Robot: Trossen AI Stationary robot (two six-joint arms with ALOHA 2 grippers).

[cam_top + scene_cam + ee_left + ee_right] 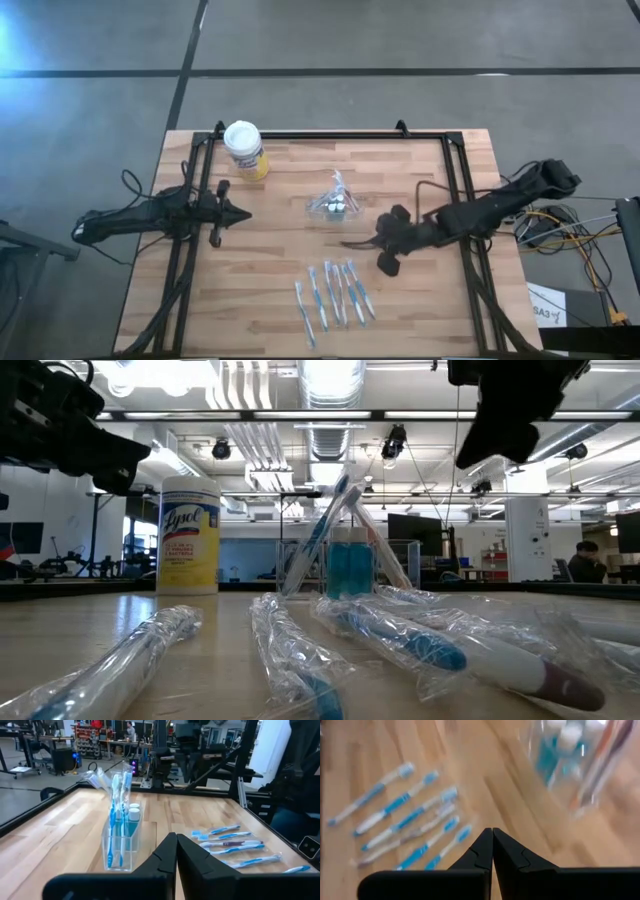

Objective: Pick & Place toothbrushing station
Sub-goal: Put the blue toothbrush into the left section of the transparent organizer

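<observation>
The left gripper [243, 214] hovers over the left side of the wooden table [270, 300] with its two dark fingers [165, 857] pressed together and nothing between them. Straight ahead of its tips, well apart from them, stands the clear plastic holder [333, 204], upright near the table's middle, with a few wrapped blue and white toothbrushes leaning out of it and small white-capped pieces [133, 809] inside. The right gripper [375, 243] comes in from the opposite side, its fingers likewise closed and empty; the holder lies just ahead of its tips and a little to one side, not touched by them. On the other side of the right gripper, toward the table's near edge, a row of loose wrapped toothbrushes [335, 292] lies flat, side by side; there seem to be about six, though the wrappers make the count unsure. Behind the left gripper's line, near the far edge, stands a yellow canister [245, 150] with a white lid.
</observation>
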